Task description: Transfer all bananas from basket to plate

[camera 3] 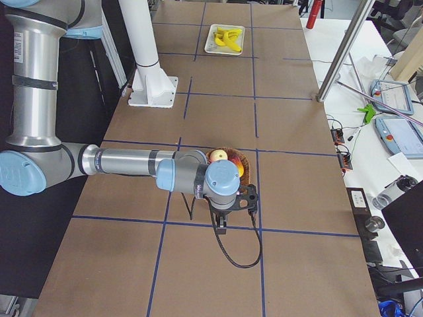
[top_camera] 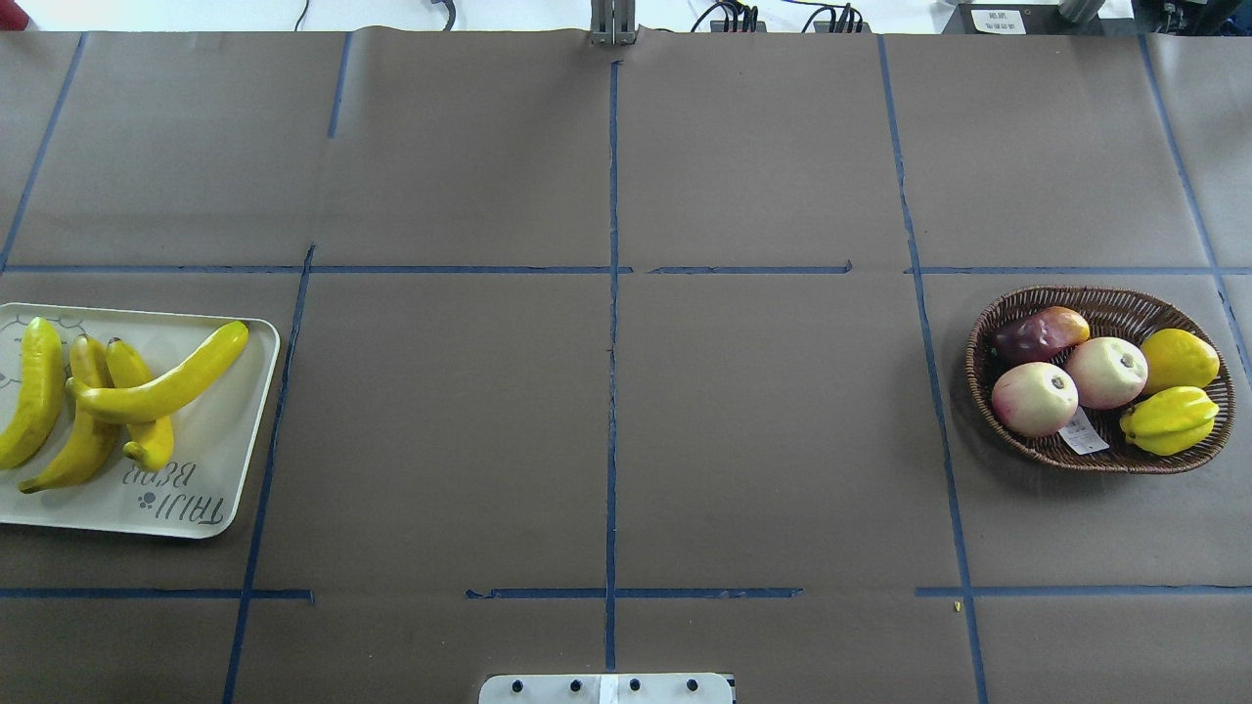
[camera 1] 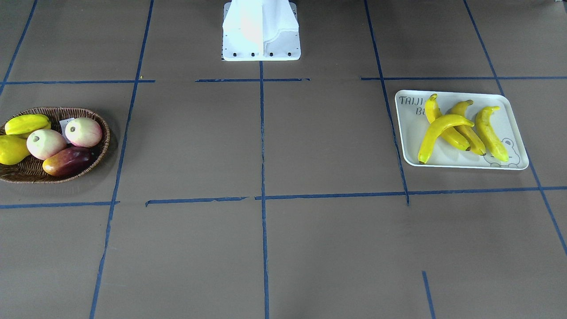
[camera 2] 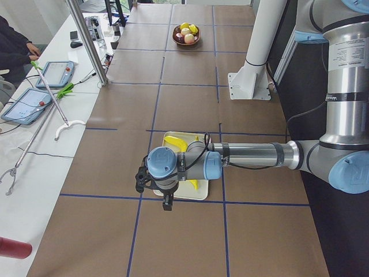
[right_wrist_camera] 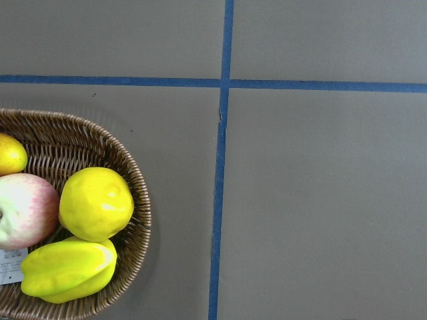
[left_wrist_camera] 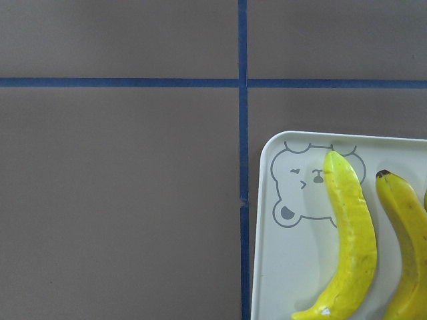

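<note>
1. Hanging nearest the camera in the left side view, the left gripper is pointing down beside the plate. I cannot tell if its fingers are wide or narrow.
2. At the other end of the table, the right gripper is pointing down beside the basket. I cannot tell about its fingers either.
3. All four bananas are lying on the plate, which is sitting at the table's left edge. One banana is lying across two others.
4. They are looking smooth, shiny and hard, so I am guessing they are light and a bit slippery. The best place to hold one is probably across its thin middle.
5. The basket is sitting near the table's right edge. It is holding two pink round fruits, a lemon-like fruit, a ridged fruit and a dark red fruit. No banana is showing there, so the job is looking done.
6. Flat brown paper with blue tape lines is covering the tabletop.
7. Past the far edge, a person is sitting by a white side table with tablets.
</note>
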Tool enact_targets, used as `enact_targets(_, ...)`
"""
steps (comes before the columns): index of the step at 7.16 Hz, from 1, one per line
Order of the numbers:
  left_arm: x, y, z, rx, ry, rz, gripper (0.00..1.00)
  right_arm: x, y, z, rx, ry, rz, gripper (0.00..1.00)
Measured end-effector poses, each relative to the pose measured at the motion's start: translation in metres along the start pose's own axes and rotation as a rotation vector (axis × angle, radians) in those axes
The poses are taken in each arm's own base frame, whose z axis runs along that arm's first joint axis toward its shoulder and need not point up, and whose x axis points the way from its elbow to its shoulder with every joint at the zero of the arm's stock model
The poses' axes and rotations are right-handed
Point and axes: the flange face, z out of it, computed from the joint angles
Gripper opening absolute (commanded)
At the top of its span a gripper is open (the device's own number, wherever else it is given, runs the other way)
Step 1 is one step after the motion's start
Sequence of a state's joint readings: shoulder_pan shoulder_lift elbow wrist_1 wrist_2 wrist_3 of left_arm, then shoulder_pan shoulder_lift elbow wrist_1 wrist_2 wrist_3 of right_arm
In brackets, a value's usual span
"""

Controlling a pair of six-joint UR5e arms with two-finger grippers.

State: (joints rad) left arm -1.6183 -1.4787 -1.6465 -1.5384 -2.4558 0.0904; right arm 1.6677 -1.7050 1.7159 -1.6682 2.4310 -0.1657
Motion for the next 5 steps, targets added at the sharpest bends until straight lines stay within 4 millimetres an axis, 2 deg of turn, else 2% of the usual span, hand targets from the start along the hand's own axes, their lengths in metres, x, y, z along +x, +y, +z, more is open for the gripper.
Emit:
enact_targets(2,0.0000,0.0000,0.0000,0.000,0.000,0.000,1.00,0.0104,0.0027,0.0078,-0.012,0.000,0.032,1.00)
enact_targets(5,-0.0006,0.0001,0.0010,-0.002,0.000,-0.001,1.00,0.0122,0.0019,0.0088,-0.012,0.001,0.035,1.00)
